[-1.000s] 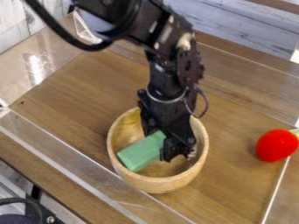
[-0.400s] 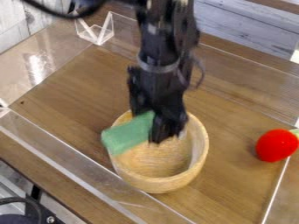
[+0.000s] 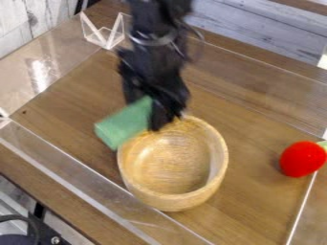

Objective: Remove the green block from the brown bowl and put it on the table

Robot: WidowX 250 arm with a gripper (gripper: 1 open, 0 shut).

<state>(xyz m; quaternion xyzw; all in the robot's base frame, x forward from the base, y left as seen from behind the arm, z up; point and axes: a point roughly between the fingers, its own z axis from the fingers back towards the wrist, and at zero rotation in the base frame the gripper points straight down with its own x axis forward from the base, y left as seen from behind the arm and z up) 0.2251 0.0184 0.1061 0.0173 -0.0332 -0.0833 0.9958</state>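
Note:
The green block (image 3: 122, 124) hangs in the air just past the upper-left rim of the brown bowl (image 3: 173, 165), above the table (image 3: 71, 105). My gripper (image 3: 147, 115) points straight down and is shut on the green block, holding it at its right end. The black arm reaches in from the top of the picture and is blurred. The bowl's inside shows bare wood with nothing in it.
A red round fruit-like object (image 3: 303, 159) lies on the table at the right. Clear acrylic walls (image 3: 76, 199) run along the table's near and left edges, and a small clear stand (image 3: 102, 31) sits at the back left.
The gripper has lifted the green block out of the brown bowl and carried it up and to the left, past the bowl's rim. The bowl stays in place.

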